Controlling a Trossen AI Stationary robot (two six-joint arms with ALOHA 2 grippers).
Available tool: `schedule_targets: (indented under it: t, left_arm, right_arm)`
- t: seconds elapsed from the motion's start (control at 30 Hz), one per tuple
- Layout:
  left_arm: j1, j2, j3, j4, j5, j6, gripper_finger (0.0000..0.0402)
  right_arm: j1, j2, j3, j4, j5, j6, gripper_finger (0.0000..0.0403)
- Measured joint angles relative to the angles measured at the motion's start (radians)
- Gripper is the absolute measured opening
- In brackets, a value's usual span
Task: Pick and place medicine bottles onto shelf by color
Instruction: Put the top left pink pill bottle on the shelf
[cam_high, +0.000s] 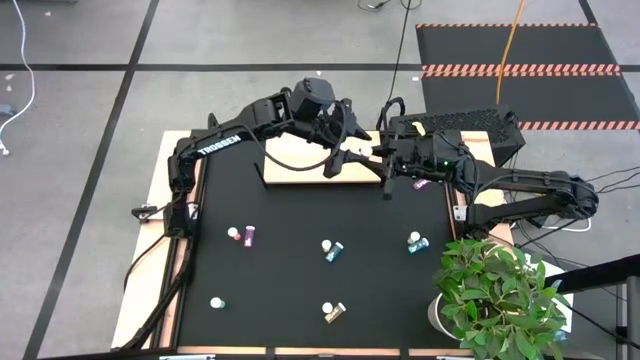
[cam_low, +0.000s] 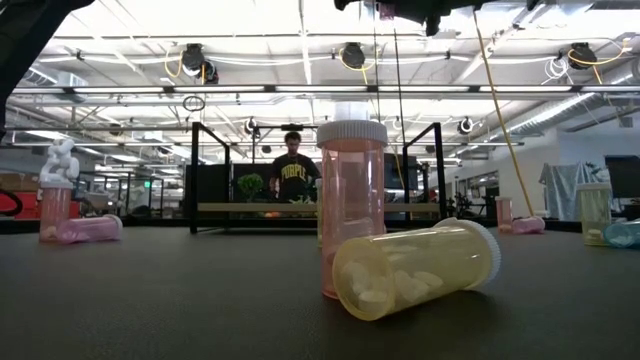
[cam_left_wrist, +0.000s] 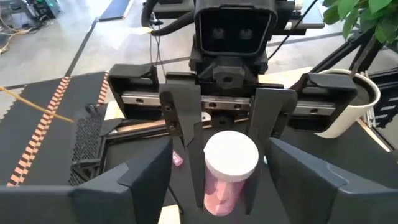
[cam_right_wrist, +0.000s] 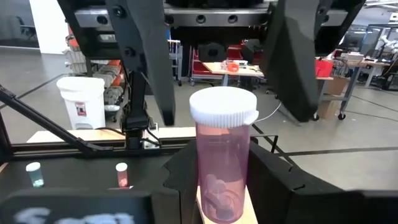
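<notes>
A pink medicine bottle (cam_right_wrist: 222, 155) with a white cap is held upright in the air, well above the table and the light-wood shelf (cam_high: 295, 158). My right gripper (cam_right_wrist: 222, 183) reaches in from the table's right and is shut on its body. My left gripper (cam_left_wrist: 224, 186) faces it from the other side, wide open and empty, with its fingers (cam_right_wrist: 149, 68) behind and above the bottle. The bottle also shows in the left wrist view (cam_left_wrist: 229, 163). Other bottles stand or lie loose on the black tabletop. My right gripper pinches the pink bottle's body (cam_right_wrist: 205, 180) below the cap, one finger (cam_right_wrist: 180, 177) on each side. The fingers come roughly level from the table's right. The bottle stays upright with its base clear of the shelf board (cam_right_wrist: 249, 213).
On the tabletop are a pink bottle (cam_high: 241, 235), two teal ones (cam_high: 332, 250) (cam_high: 417, 243), a small one (cam_high: 216, 302), a yellow one lying by an upright pink one (cam_low: 420, 270), and a pink one (cam_high: 422, 183) near the right arm. A potted plant (cam_high: 495, 290) stands at the near right corner.
</notes>
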Motion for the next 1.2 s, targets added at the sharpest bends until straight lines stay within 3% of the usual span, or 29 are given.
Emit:
schedule_targets:
  t: [0.27, 0.6, 0.83, 1.07, 1.2]
  left_arm:
    - [0.006, 0.017, 0.000, 0.011, 0.039, -0.015, 0.0168]
    - [0.007, 0.022, 0.000, 0.040, 0.045, -0.008, 0.0149]
    - [0.009, 0.022, 0.000, 0.040, 0.045, -0.011, 0.0110]
    - [0.026, 0.022, 0.000, 0.043, 0.035, -0.018, 0.0133]
    - [0.052, 0.022, 0.000, 0.049, 0.017, -0.044, 0.0136]
  right_arm:
    - [-0.011, -0.001, 0.000, 0.000, -0.002, 0.000, 0.0111]
    - [-0.022, -0.001, 0.000, 0.000, -0.024, 0.004, 0.0112]
    - [-0.023, -0.001, 0.000, 0.002, -0.021, 0.006, 0.0112]
    - [-0.061, -0.002, 0.002, -0.012, -0.021, 0.045, 0.0116]
    - [-0.094, -0.002, 0.002, -0.068, 0.003, 0.064, 0.0150]
